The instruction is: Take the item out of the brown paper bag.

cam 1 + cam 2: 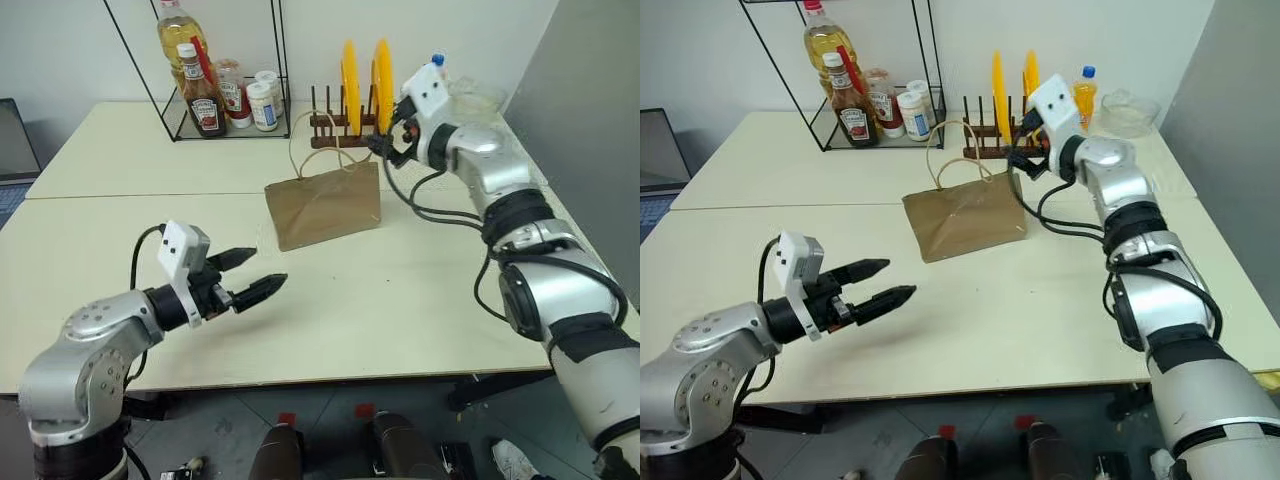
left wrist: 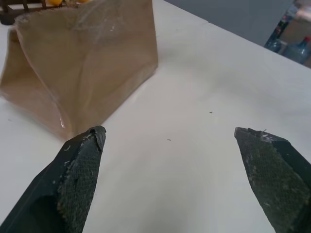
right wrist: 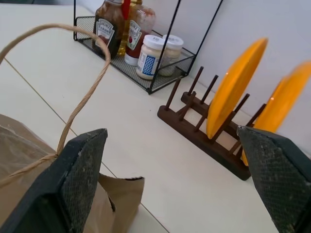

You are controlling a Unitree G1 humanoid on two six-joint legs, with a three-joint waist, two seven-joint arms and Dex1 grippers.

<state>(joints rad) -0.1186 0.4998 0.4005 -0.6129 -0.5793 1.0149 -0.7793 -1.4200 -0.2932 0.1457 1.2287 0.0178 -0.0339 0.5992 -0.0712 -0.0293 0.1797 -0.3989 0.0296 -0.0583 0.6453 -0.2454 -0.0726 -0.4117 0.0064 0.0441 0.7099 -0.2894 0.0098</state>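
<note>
**Both sets of fingers spread, nothing held, bag not yet entered**

Nearest me, at about seven o'clock on the counter (image 1: 400,310), my left fingers (image 1: 250,277) are spread wide and empty, aimed toward the brown paper bag (image 1: 325,205) but well short of it. The bag sits mid-counter, crumpled and thin; I judge it light, soft and likely to slide or collapse, so one side needs steadying at the rim. The bottle is beside the glass bowl, probably smooth and rigid, best taken around its body. Farther off, at one o'clock, my right fingers (image 1: 385,140) gape empty just above the bag's string handle (image 3: 80,104).
</note>
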